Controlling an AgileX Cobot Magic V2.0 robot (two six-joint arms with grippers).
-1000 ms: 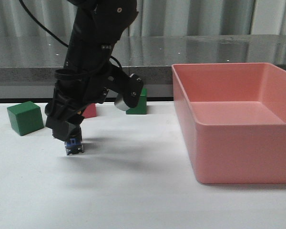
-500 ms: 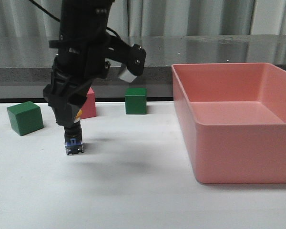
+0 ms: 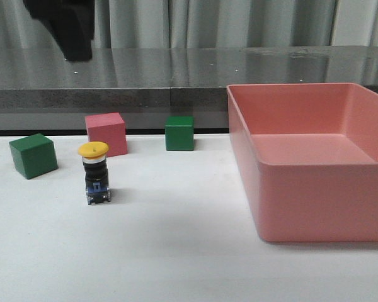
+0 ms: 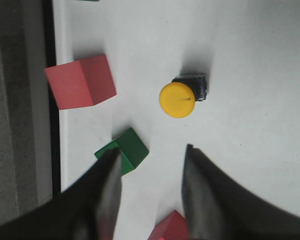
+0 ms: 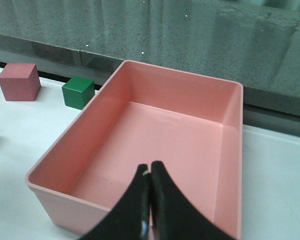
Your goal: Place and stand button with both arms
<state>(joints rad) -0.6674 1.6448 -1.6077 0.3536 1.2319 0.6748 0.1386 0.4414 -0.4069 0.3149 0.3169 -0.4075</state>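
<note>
The left pincer (image 4: 150, 187) hangs half open and empty above the tabletop (image 3: 176, 251), clear of the button (image 3: 94, 173). The right pincer (image 5: 150, 200) is pressed closed on nothing over the pink bin (image 5: 155, 135). The button stands upright, yellow cap up, just in front of the pink cube (image 3: 106, 133), between two green cubes (image 3: 33, 155) (image 3: 179, 133).

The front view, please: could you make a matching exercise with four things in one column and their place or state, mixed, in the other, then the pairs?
Things:
1. button
2. pink cube
3. pink bin
4. right gripper

Descriptions:
A. shut, above the bin
B. empty, at the table's right
C. upright, yellow cap on top
D. just behind the button

Pairs: 1-C, 2-D, 3-B, 4-A
</note>
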